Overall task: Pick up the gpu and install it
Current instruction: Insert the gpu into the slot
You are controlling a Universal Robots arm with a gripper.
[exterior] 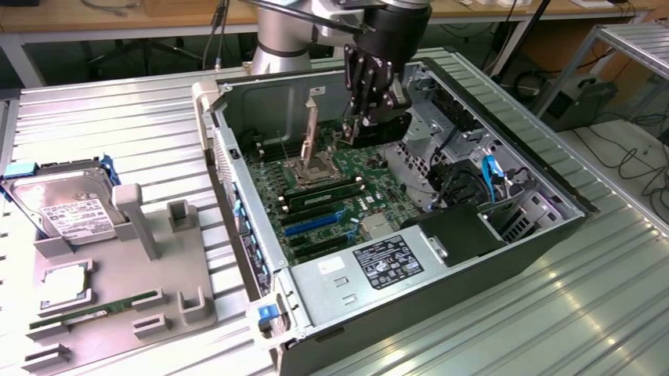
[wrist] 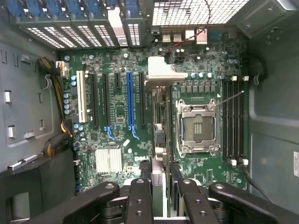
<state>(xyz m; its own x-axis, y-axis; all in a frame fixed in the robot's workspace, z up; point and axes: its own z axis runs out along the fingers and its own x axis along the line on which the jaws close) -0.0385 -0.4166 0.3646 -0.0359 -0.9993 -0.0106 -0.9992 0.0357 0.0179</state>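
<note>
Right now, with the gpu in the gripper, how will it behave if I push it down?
Probably stiff: the gpu is a thin flat board held edge-on. Likely light, though the metal bracket at its far end could tilt it in the gripper. Probably fragile if forced.

surface: ribbed metal table (exterior: 125, 133) | behind: wooden bench (exterior: 105, 16) | exterior view's right: floor cables (exterior: 638, 157)

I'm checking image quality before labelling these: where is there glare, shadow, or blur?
Exterior view: strong glare on the ribbed metal table; the case interior is shadowed under the gripper. Wrist view: evenly lit motherboard, gripper fingers soft up close.
</note>
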